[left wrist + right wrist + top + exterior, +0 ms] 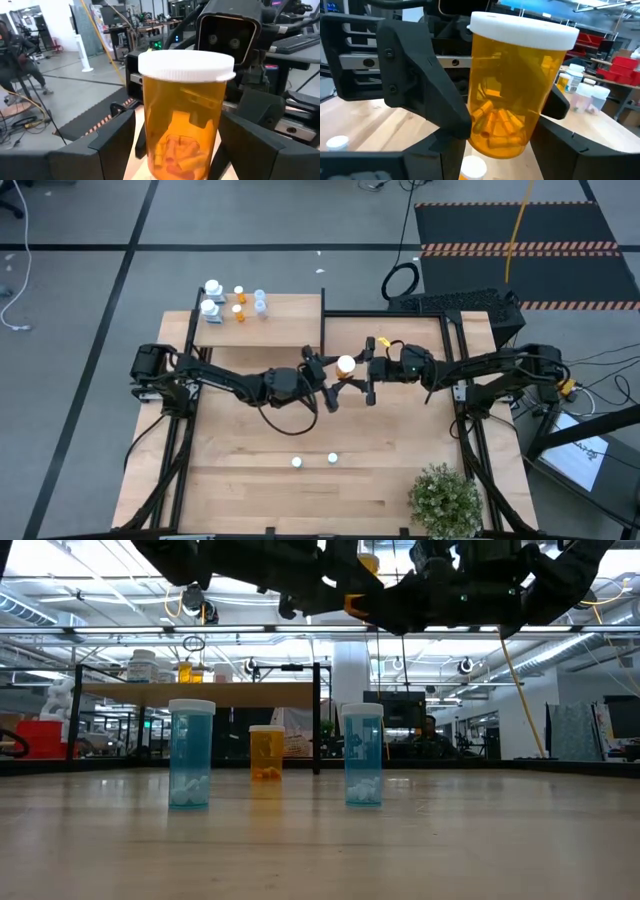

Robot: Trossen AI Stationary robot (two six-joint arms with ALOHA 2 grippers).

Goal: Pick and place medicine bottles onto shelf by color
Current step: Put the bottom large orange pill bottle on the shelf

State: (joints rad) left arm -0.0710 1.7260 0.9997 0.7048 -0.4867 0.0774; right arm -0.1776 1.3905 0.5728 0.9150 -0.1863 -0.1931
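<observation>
we see an amber bottle (pixel 346 366) held in the air over the middle of the bench (pixel 250 445), between the two arms. it stands upright, long axis vertical, white cap on top, pills heaped at its bottom. the right claw (pixel 492 150) is part open and closed on the bottle's body. the left claw (pixel 165 150) is part open with a finger on either side of the same bottle, just beside it; we cannot tell whether it touches.

two blue bottles (pixel 191 753) (pixel 363 754) stand upright on the near part of the bench, well apart from each other, and a second amber bottle (pixel 266 752) stands farther back, showing between them in the low view. the shelf (pixel 258 330) at the far left carries a cluster of white, amber and clear bottles (pixel 236 304), all upright.
</observation>
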